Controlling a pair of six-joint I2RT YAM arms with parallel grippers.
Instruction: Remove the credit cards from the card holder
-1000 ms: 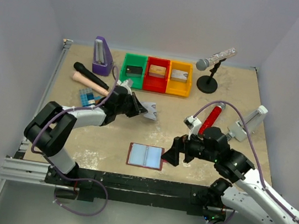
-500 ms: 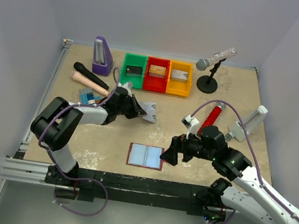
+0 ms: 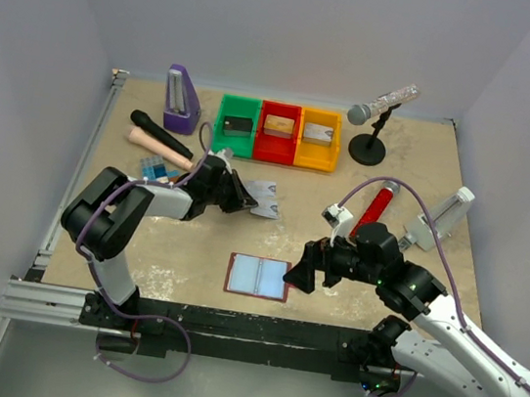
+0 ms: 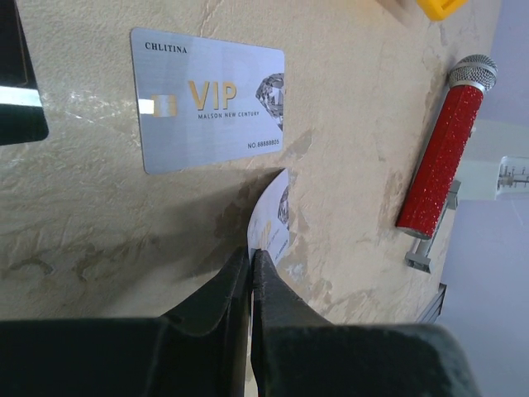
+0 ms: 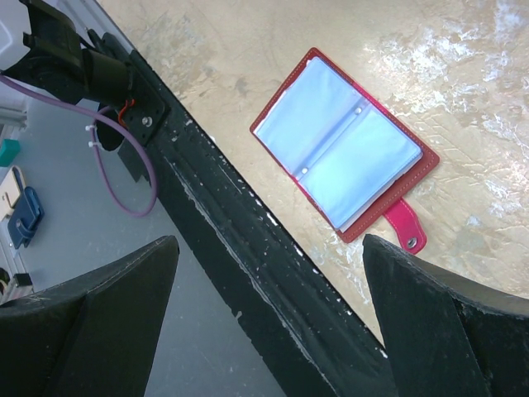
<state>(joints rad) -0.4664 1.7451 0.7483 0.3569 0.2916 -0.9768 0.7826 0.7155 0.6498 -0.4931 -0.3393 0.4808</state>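
Left arm has dipped a bit, its gripper (image 4: pixel 250 253) pinched shut on a grey card (image 4: pixel 271 217) by the VIP card (image 4: pixel 207 107), so it's put-down time, next open & let go, while right gripper (image 3: pixel 300 275), fingers wide apart, hangs by the open holder (image 3: pixel 258 277) low-centre.

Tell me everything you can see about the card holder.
The card holder is a small dark-red wallet, leather-like, lying open and flat near the front edge of the table. Two pale bluish clear pockets face up, no card visible inside. Its snap tab sticks out sideways. Only the table touches it.
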